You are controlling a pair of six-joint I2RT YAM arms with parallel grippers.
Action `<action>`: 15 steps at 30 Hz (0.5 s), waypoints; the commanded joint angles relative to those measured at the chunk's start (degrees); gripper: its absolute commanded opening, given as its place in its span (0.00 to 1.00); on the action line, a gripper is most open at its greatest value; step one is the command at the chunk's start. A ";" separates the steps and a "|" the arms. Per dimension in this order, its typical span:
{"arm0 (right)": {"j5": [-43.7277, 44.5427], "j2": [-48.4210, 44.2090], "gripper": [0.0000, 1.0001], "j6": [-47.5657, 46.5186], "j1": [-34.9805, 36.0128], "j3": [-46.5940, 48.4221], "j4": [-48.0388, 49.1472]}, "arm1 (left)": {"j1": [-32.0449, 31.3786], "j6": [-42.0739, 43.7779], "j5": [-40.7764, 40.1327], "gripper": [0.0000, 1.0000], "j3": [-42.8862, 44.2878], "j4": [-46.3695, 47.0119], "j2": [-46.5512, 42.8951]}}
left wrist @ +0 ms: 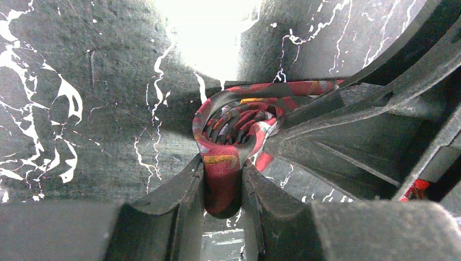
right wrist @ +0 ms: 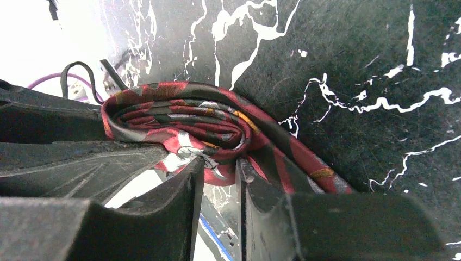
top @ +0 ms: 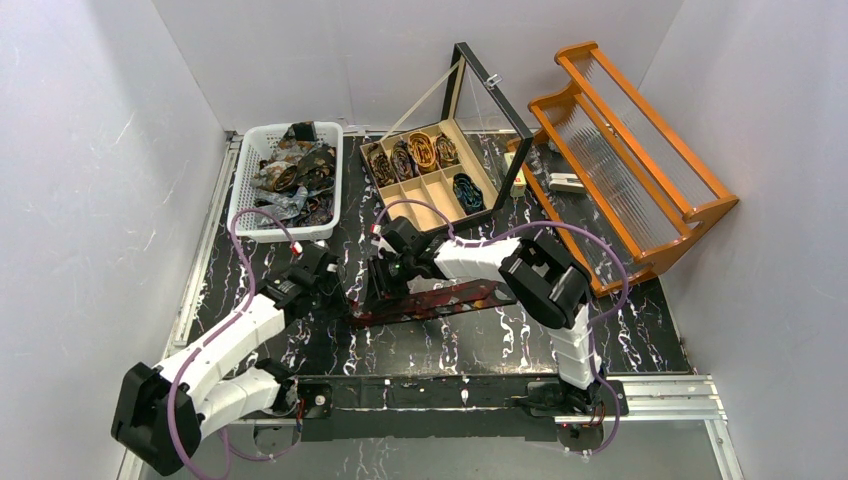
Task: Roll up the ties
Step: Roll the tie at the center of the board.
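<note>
Black marbled table [top: 450, 345]: one red tie [left wrist: 234, 117], coil tight in left gripper [left wrist: 223, 166] and right gripper [right wrist: 219, 166].

white left arm [top: 232, 340] and right arm [top: 470, 257] with black joints, looping purple cables [top: 233, 238], dark ribbed end effector fingers [left wrist: 163, 217]

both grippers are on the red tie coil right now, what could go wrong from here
1. The red tie is coiled tightly, with its layers close together, so it may spring open if either grip eases.
2. The right gripper pinches only an edge of the coil, so the fabric could slip out.
3. The unrolled tail lies long on the table. With the left gripper clamped on the coil, further rolling could skew it.
</note>
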 commanded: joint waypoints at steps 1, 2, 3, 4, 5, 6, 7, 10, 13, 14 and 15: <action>-2.61 0.73 0.35 -0.69 0.13 2.38 -0.93 | -3.16 -1.12 -5.17 0.13 2.92 -2.71 2.02; -2.24 0.35 0.35 -0.94 0.11 2.31 -1.21 | -3.77 -1.38 -5.92 0.13 3.31 -3.20 2.46; -1.54 -0.32 0.35 -1.28 0.00 2.15 -1.62 | -4.14 -1.66 -6.90 0.13 3.68 -3.76 2.72; -0.60 -0.95 0.36 -1.72 0.03 1.97 -2.16 | -4.55 -2.15 -8.10 0.13 4.13 -4.54 2.97; 0.14 -1.68 0.38 -2.18 -0.03 1.94 -2.69 | -4.89 -2.45 -9.12 0.13 4.55 -5.60 3.17; 1.09 -2.39 0.40 -2.65 -0.18 1.94 -3.36 | -5.12 -2.61 -10.02 0.12 5.30 -6.32 3.38; 1.99 -3.05 0.43 -3.10 -0.22 1.90 -4.34 | -5.38 -2.76 -10.79 0.12 5.92 -6.97 3.55; 4.61 -5.47 0.52 -4.19 -0.94 1.03 -6.00 | -5.84 -2.86 -12.81 0.12 7.51 -8.86 3.93; 6.40 -8.24 0.54 -4.68 -2.24 -0.84 -6.73 | -6.65 -2.93 -14.46 0.12 8.69 -10.09 4.43; 6.98 -9.28 0.54 -4.78 -2.56 -1.59 -6.74 | -7.23 -3.08 -15.34 0.12 9.08 -10.70 4.72; 7.59 -10.44 0.55 -4.88 -2.77 -2.50 -6.55 | -7.70 -3.36 -16.22 0.11 9.46 -11.35 5.06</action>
